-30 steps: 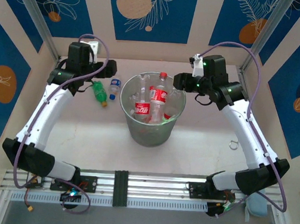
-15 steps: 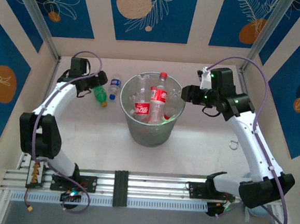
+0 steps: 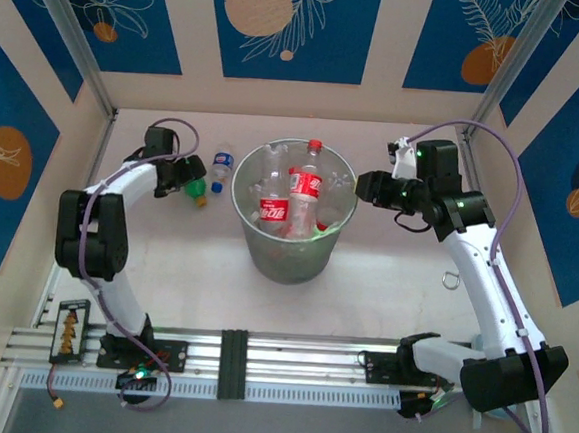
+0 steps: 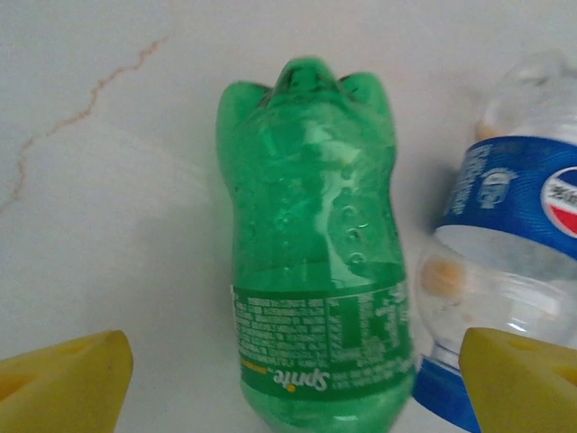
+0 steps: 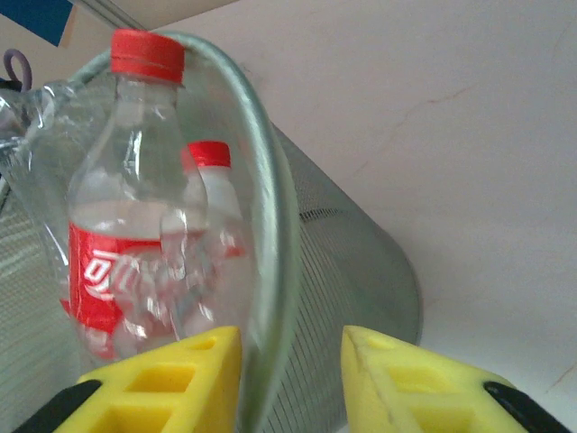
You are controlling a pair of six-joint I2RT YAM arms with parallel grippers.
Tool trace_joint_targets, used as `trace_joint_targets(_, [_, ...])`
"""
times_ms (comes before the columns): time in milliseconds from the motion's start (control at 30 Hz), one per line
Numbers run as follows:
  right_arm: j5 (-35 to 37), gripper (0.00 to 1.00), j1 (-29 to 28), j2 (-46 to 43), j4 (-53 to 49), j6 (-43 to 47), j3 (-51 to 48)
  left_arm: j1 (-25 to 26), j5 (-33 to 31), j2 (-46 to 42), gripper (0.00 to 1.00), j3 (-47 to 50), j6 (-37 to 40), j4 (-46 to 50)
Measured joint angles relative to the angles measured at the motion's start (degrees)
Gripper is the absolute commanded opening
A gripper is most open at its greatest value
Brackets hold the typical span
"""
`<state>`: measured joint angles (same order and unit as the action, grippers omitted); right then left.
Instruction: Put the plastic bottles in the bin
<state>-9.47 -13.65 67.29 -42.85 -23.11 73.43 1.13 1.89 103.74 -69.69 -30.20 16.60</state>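
Note:
A green Sprite bottle [image 4: 311, 271] lies on the table, its base pointing away, between the spread yellow fingers [image 4: 68, 383] of my left gripper [image 4: 293, 388], which is open around its label end. A clear blue-labelled bottle [image 4: 505, 262] lies close to it on the right. From above, the left gripper [image 3: 180, 176] is over the green bottle [image 3: 196, 183], with the blue-labelled bottle [image 3: 221, 165] beside it. The mesh bin [image 3: 255, 244] holds several red-labelled bottles [image 3: 304, 186]. My right gripper [image 3: 365, 185] hangs open at the bin's right rim [image 5: 275, 234], the rim running between its fingers [image 5: 171, 379].
A small metal ring [image 3: 451, 280] lies on the table to the right of the bin. Patterned walls close the table at the back and sides. One red-capped bottle [image 5: 135, 180] stands taller than the rim.
The left gripper has dropped from above the back left of the table down onto the green bottle. The right gripper has drawn a little right and nearer, away from the bin's middle.

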Motion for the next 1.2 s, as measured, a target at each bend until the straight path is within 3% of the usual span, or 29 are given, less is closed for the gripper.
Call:
trace_joint_targets(667, [-3.2, 0.3, 0.5, 0.1, 1.7, -0.4, -1.2, 0.0, 0.0, 6.7, 0.71, 0.0, -0.9, -2.3])
trace_joint_targets(933, [-3.7, 0.29, 0.5, 0.5, 1.8, -0.6, -1.2, 0.0, 0.0, 6.7, 0.58, 0.0, -1.4, -3.4])
trace_joint_targets(1200, [-3.9, 0.29, 0.5, 0.5, 1.8, -1.0, -1.2, 0.0, 0.0, 5.2, 0.57, 0.1, -1.1, -2.9])
